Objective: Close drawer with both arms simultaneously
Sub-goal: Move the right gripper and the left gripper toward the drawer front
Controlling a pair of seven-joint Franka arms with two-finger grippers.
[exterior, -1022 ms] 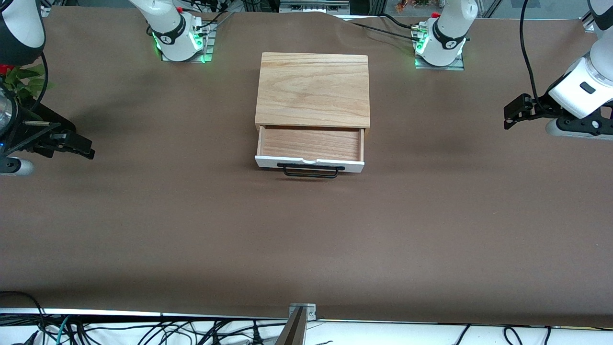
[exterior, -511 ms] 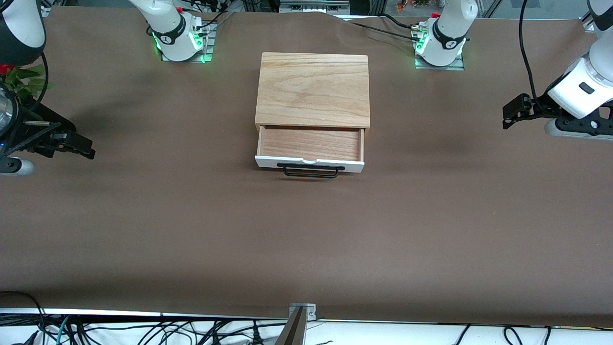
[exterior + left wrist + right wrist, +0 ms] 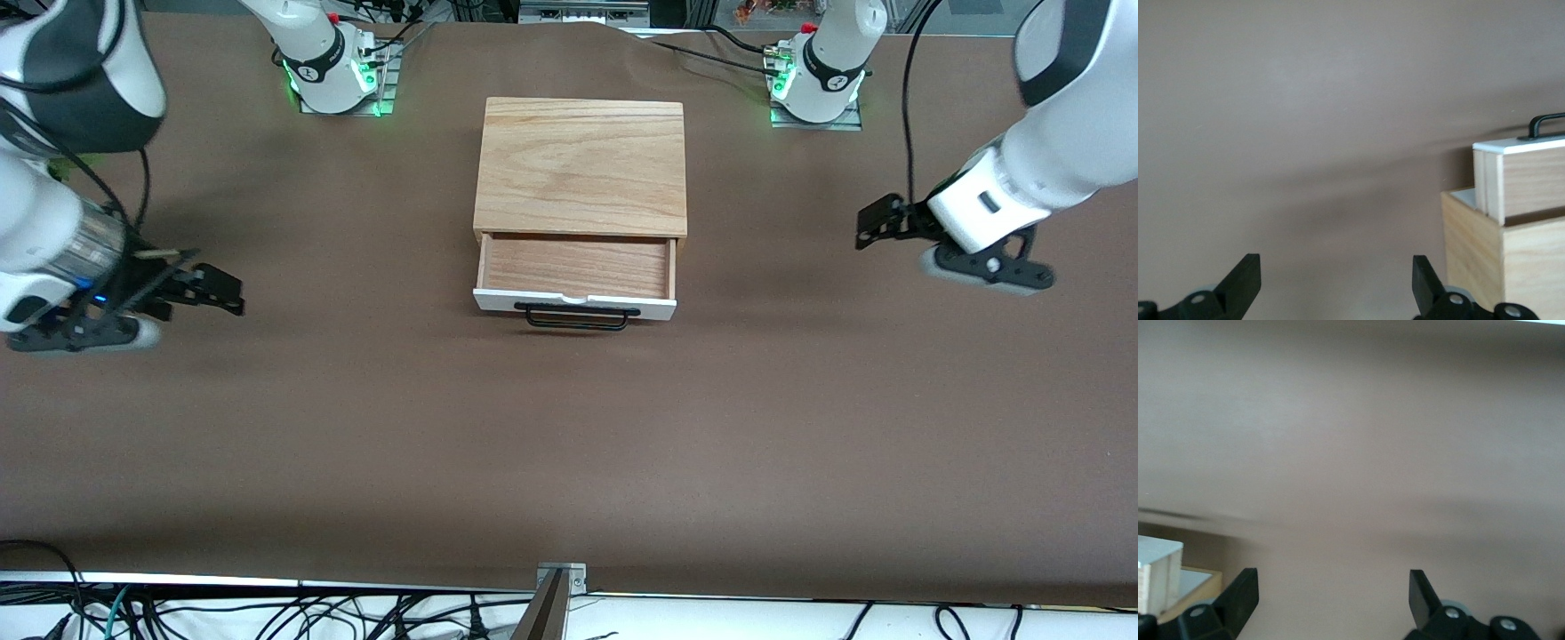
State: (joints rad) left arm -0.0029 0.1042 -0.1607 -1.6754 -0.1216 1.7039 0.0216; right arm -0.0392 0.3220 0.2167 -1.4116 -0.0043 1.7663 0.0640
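White jointed arms with black caps, cables; bases glow green.

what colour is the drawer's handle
Black: the wide wire handle on the white-fronted wooden drawer, clearest in the front view.

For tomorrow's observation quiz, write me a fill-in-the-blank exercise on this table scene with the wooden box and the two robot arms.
1. The shallow light-wood drawer of the light-oak box stands ____.
2. Its white front panel carries a wide ____ wire handle.
3. The left gripper and right gripper each have their fingers ____.
4. Neither gripper ____ the drawer.

Missing words: open; black; open; touches
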